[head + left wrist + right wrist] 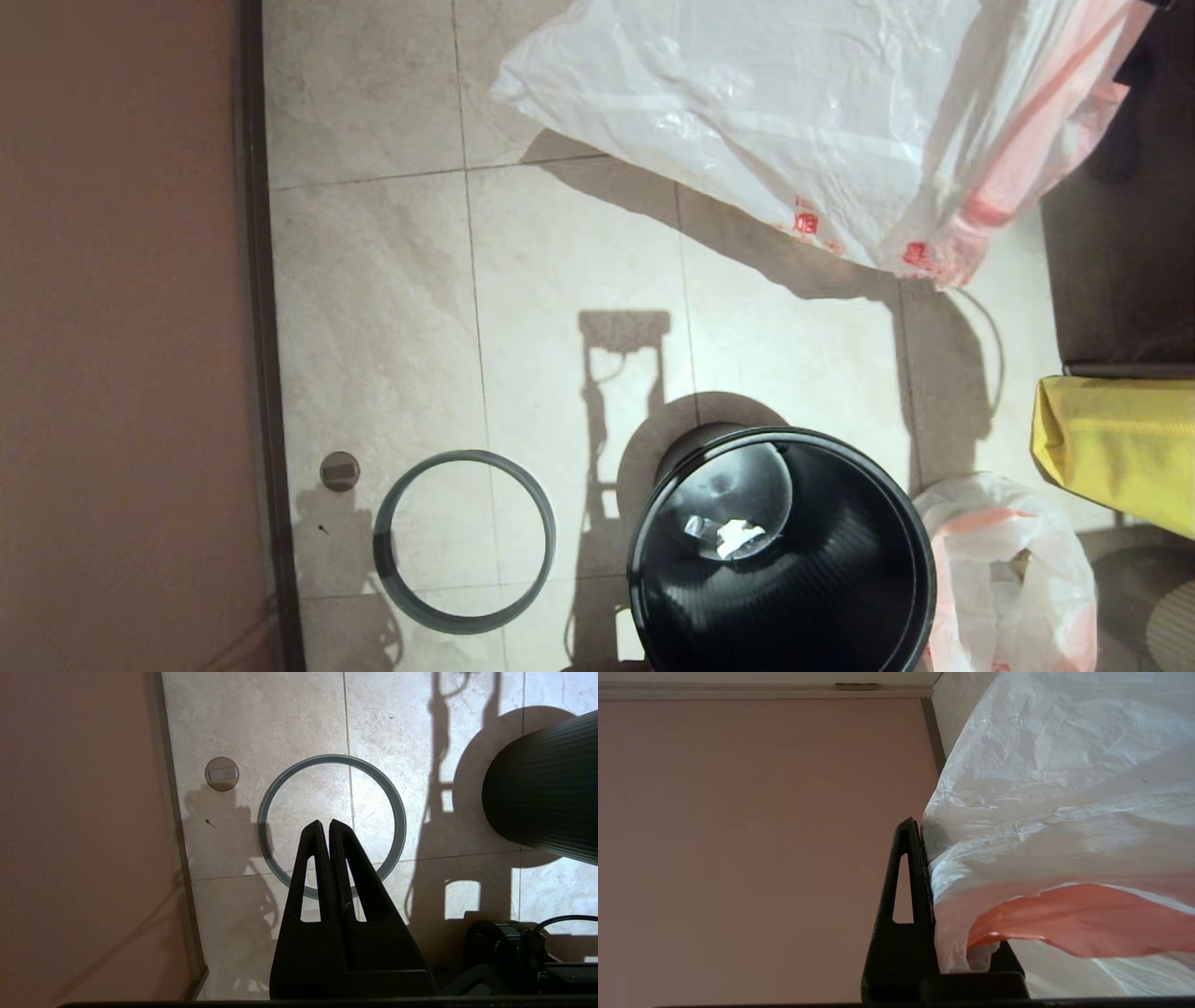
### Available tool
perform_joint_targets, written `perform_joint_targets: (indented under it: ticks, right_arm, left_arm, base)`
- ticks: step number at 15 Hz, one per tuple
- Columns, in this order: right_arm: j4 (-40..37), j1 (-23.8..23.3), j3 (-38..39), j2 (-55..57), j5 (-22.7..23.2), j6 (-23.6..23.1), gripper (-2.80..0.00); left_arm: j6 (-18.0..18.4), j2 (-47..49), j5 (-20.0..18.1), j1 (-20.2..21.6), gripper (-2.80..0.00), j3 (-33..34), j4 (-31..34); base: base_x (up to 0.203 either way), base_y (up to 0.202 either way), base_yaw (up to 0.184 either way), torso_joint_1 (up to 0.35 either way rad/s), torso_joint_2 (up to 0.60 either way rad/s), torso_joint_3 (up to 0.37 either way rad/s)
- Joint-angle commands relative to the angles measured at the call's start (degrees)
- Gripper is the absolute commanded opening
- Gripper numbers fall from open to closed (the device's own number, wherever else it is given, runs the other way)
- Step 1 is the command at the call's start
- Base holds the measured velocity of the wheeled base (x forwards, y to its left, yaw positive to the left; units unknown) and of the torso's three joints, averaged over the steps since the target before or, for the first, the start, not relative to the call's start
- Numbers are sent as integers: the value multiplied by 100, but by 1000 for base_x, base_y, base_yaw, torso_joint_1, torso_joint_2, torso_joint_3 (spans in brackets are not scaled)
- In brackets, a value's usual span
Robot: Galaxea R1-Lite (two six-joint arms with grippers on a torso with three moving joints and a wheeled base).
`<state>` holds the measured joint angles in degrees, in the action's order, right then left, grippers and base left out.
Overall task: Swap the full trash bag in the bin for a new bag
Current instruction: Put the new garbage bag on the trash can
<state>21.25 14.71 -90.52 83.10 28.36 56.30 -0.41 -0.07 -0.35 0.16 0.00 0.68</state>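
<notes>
**Head view: new bag held aloft over an unlined bin**

Your head view shows the thin translucent white new bag (747, 121) with pink hem and red print hanging across the upper right, its long axis slanting from the upper left corner down toward the hem at the right; its top edge is cut off. The right gripper (924, 858) is clamped on this bag, which hides one finger. Below, the small round black bin (840, 597) stands upright, mouth toward you, with a scrap of white litter (733, 537) on its floor; its lower edge is cropped. The grey hoop rim (464, 541) lies flat on the tiled floor (579, 280), apart from the bin. The lumpy full trash bag (1013, 579) rests just beside the bin, partly out of frame. Your left gripper (325, 828) hangs pinched together above the hoop.
</notes>
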Motion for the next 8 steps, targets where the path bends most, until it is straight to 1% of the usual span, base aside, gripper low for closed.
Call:
perform_joint_targets:
  ticks: [1, 5, 8]
  right_arm:
    - [-568, 22, -5, -781, 13, 44, -280]
    - [-1780, 32, 9, -1462, 17, 47, -280]
    - [-2210, 64, -54, -1806, 33, 47, -280]
  left_arm:
    - [-2, 7, 0, 2, -280, 0, 2]
    - [4, 7, 0, 2, -280, 0, 2]
    - [-2, 7, 0, 2, -280, 0, 2]
  base:
    - [0, 0, 0, 0, 0, 0]
    - [0, 0, 0, 0, 0, 0]
    - [0, 0, 0, 0, 0, 0]
